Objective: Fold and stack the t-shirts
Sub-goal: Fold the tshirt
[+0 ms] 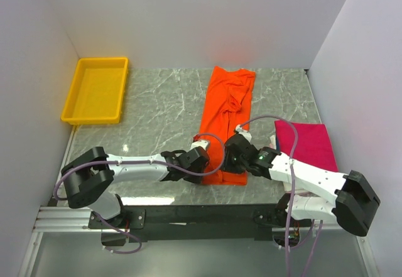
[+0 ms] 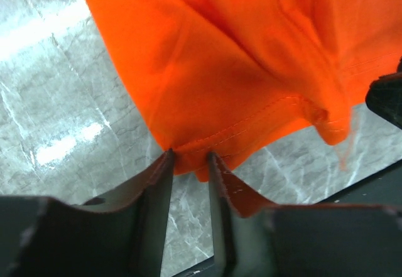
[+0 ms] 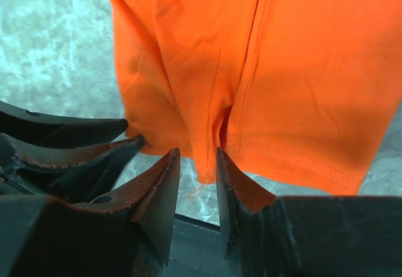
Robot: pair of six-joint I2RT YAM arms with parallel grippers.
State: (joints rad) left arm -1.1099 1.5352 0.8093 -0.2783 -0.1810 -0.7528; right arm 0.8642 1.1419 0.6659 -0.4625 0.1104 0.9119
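We find the left gripper [image 2: 190, 159] with its jaws narrowly apart, the stitched near hem of the bright orange cotton t-shirt [image 2: 239, 57] just reaching their tips but not pinched. The right gripper [image 3: 196, 157] stands the same way, slightly parted above a small fold of that hem. The shirt lies as a long strip down the middle of the grey marbled table [image 1: 157, 114], its hem at the near edge where both grippers meet. In our judgement the risk is a shallow bite: so little cloth sits between the tips that closing could catch one layer or only the edge, and the hem would slip free or the strip would come apart on lifting. The two heads also sit close together and could knock. Only the wrist views show the gaps and the stitching. The top view hides the fingertips under the wrists, but it alone shows a folded magenta-pink t-shirt [image 1: 308, 144] to the right and a yellow plastic tray [image 1: 91, 120] at far left.
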